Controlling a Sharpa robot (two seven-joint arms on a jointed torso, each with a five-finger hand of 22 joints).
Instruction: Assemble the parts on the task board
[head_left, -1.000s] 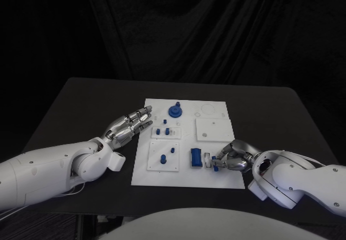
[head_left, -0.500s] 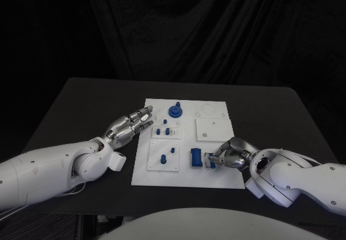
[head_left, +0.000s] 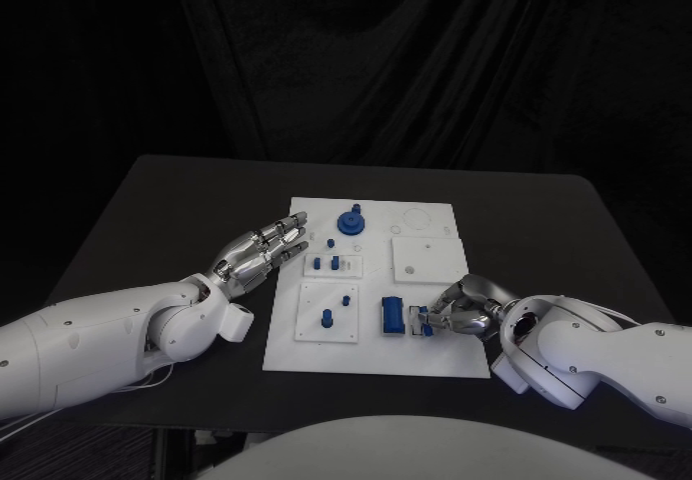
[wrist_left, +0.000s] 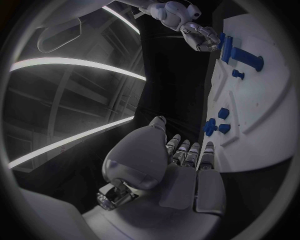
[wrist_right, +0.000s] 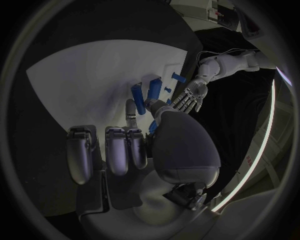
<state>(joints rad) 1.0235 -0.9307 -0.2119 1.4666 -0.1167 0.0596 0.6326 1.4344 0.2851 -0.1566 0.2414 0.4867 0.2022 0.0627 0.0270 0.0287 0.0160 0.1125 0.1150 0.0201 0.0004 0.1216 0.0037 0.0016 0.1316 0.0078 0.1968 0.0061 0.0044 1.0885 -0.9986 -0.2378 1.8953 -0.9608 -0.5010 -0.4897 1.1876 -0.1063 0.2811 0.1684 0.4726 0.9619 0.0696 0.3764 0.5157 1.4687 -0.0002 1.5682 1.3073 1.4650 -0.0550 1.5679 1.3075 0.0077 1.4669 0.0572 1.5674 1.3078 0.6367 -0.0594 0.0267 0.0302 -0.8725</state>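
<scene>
Head view: one task board (head_left: 433, 355), two hands.

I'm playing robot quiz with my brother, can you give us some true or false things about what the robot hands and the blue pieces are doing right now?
1. The left hand is holding a blue piece. False: it holds nothing, its fingers stretched out at the left edge of the task board.
2. The right hand pinches a small blue part over the board. True.
3. The blue block lies on the board just beside the right hand. True.
4. The round blue part sits on the black table, off the board. False: it stands on the board, near its far edge.
5. The two hands are touching each other. False: they are apart, on opposite sides of the board.
</scene>
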